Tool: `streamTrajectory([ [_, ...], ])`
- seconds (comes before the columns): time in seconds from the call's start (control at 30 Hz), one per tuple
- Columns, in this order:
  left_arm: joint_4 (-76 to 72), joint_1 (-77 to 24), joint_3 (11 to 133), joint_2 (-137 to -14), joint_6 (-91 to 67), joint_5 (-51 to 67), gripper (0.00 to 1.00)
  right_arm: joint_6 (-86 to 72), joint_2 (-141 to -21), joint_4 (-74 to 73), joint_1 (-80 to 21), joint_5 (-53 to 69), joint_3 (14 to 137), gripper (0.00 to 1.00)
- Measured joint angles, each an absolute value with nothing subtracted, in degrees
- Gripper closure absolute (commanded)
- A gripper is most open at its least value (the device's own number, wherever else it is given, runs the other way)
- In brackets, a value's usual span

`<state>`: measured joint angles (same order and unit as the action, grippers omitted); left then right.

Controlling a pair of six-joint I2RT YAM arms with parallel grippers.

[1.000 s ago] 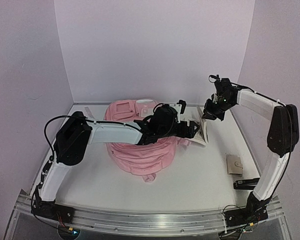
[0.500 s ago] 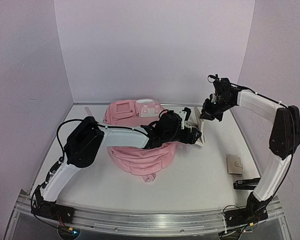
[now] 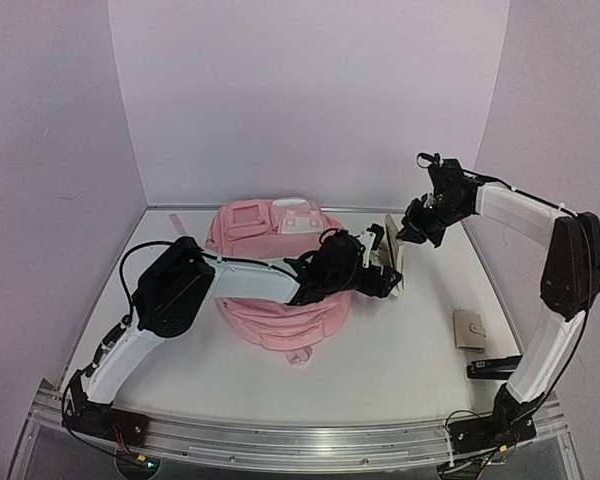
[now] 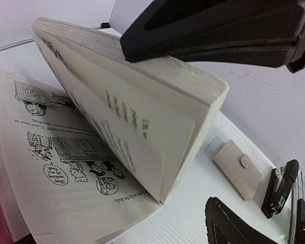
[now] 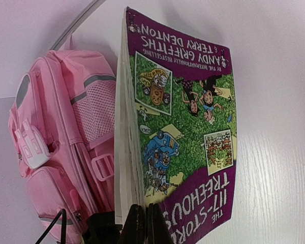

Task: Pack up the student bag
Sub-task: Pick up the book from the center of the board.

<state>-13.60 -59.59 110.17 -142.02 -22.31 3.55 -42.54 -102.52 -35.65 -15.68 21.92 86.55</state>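
The pink student bag [image 3: 270,300] lies in the middle of the table; its mesh side pocket and buckle [image 5: 56,127] show in the right wrist view. To its right a paperback book [image 3: 392,262] with a purple and green cover [image 5: 188,117] stands on edge, fanned open. My right gripper [image 3: 408,232] is shut on the edge of that cover [image 5: 145,218] and holds it up. My left gripper [image 3: 378,262] reaches across the bag, open wide around the page block [image 4: 168,127]. Its upper finger [image 4: 218,25] rests on the pages; the lower one [image 4: 234,223] is apart, near the table.
A beige snap wallet [image 3: 469,328] [image 4: 237,168] lies on the white table to the right of the book. A black stapler [image 3: 492,367] [image 4: 279,188] is nearer the right arm's base. White walls close in the back and both sides.
My left arm has pushed further right over the bag to the book, and its jaws have narrowed a little. The right gripper has raised the cover, so the book stands more upright.
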Motion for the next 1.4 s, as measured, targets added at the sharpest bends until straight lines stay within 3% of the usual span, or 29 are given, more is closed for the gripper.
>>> streamTrajectory([
  [0.13,-13.65,-60.00,110.45,-142.26,-22.22,2.41,0.21,-45.02,-101.07,-35.23,-16.30,21.87,84.76,1.00],
  [0.3,-14.02,-60.61,111.69,-143.37,-22.55,-0.18,0.29,-47.17,-100.49,-33.95,-17.26,22.01,83.16,1.00],
  [0.63,-13.98,-61.28,112.51,-143.79,-23.98,-5.38,0.63,-51.19,-100.01,-30.12,-17.64,23.75,80.07,0.99],
  [0.7,-14.10,-61.51,112.44,-143.79,-24.53,-5.86,0.74,-51.46,-99.94,-29.28,-17.67,23.92,79.54,0.90],
  [0.87,-15.24,-61.72,110.52,-143.79,-27.34,-7.88,0.97,-52.07,-99.76,-27.87,-17.71,25.62,79.08,0.47],
  [0.97,-16.03,-61.50,108.22,-143.75,-28.80,-8.95,1.00,-51.47,-99.28,-27.38,-17.70,26.80,79.07,0.25],
  [1.07,-18.03,-61.47,105.19,-142.71,-29.96,-9.38,1.00,-50.22,-98.28,-27.00,-17.01,28.39,79.07,0.17],
  [1.4,-22.00,-60.51,91.18,-132.50,-31.37,-6.43,1.00,-36.46,-94.98,-26.90,-5.34,38.90,79.56,0.03],
])
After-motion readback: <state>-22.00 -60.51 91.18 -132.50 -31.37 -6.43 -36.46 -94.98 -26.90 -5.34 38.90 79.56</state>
